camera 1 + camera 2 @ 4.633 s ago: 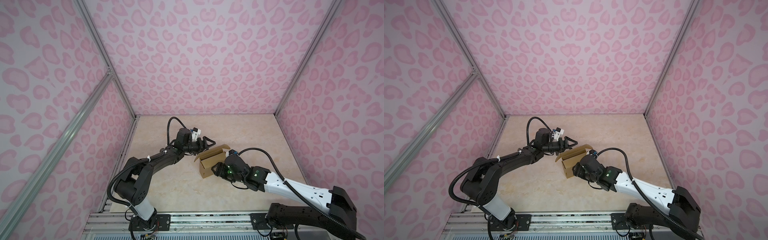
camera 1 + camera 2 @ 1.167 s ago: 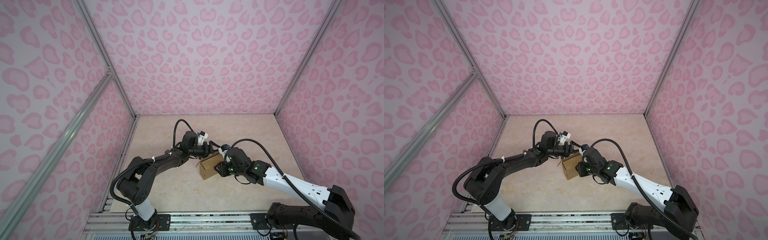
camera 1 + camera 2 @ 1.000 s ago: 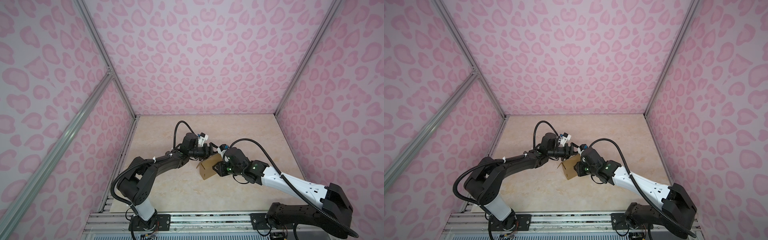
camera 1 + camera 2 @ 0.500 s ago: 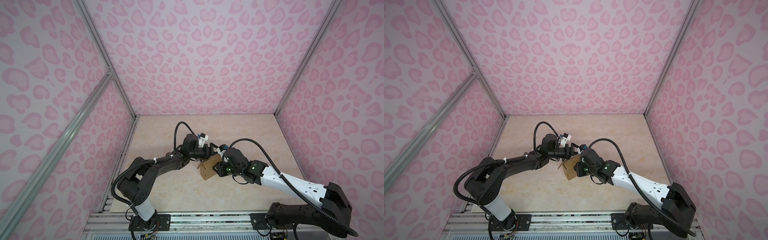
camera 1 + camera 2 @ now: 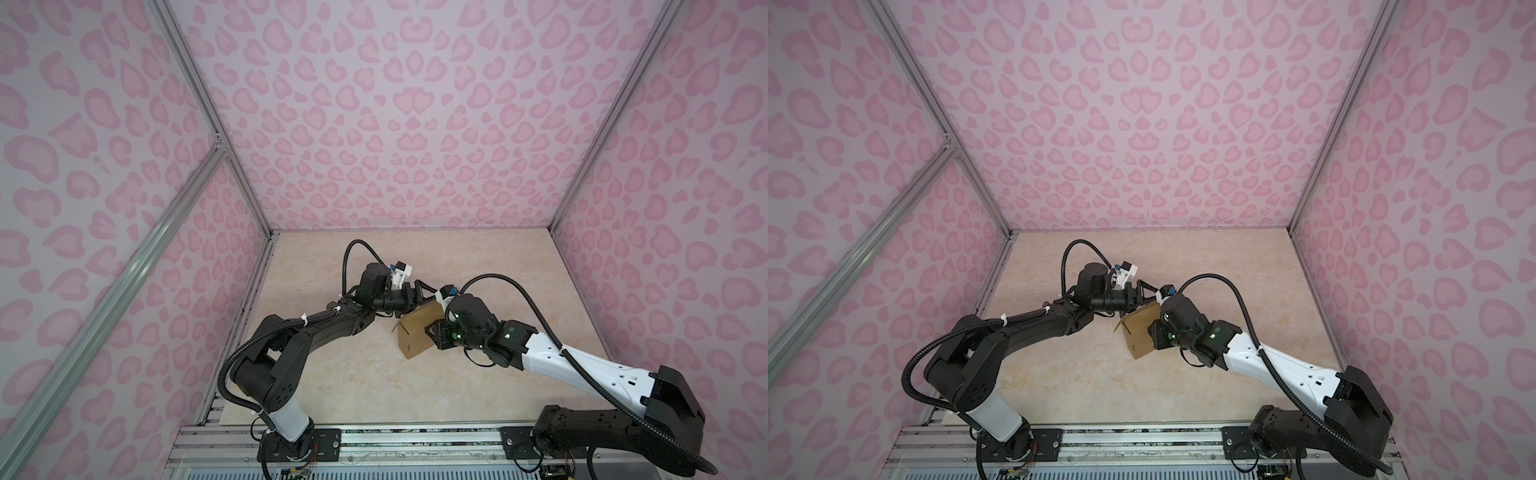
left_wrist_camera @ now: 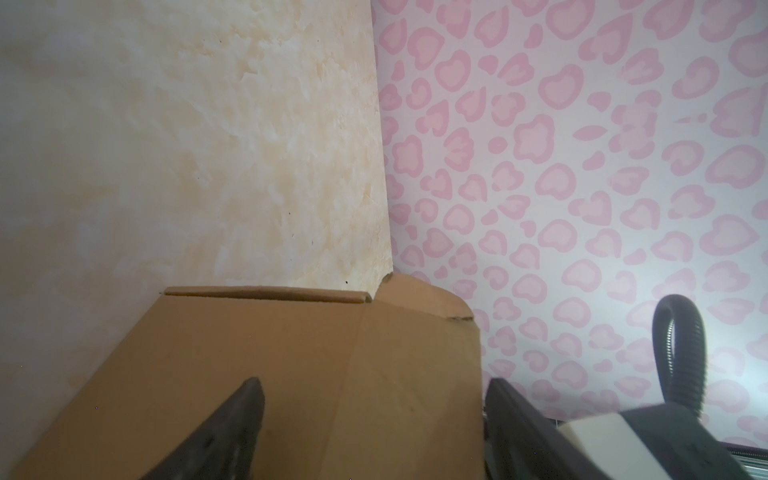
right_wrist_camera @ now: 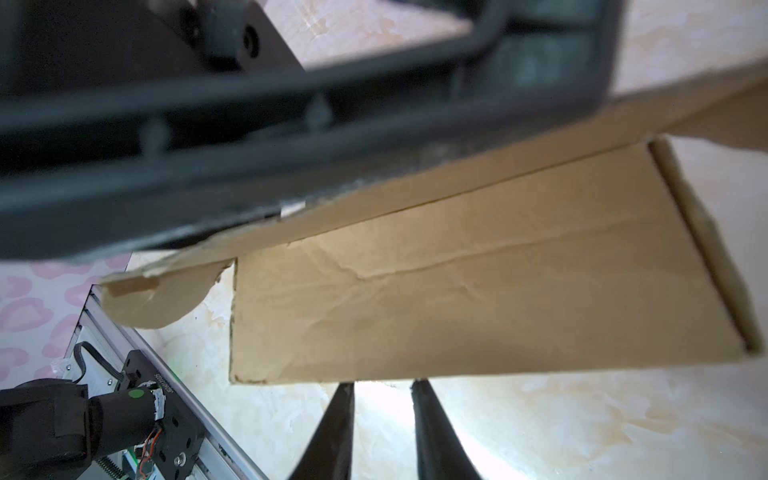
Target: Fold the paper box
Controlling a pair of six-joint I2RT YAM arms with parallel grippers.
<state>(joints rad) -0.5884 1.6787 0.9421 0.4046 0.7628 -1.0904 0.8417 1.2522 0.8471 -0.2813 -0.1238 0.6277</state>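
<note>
Nearest, the right gripper [image 7: 384,399] is seen with its fingers parted only narrowly and nothing between them. The tips are set at the lower edge of a creased panel, and whether that edge is touched cannot be told. Just beyond, the box [image 5: 415,336] is found partly formed near the middle of the table [image 5: 332,395], between the two grippers. It is judged light, thin and easily creased or torn at its slits; wrinkles are shown across one panel. Hold is best taken at a flap's free edge, close to a fold line, with the neighbouring panel braced. Farther back, the left gripper [image 6: 372,386] is spread wide over the top flap, with nothing gripped. Whether the flap is pressed down cannot be made out. The box's inside and its tabs are hidden by both wrists in both top views, and the left gripper is blurred in the right wrist view.
</note>
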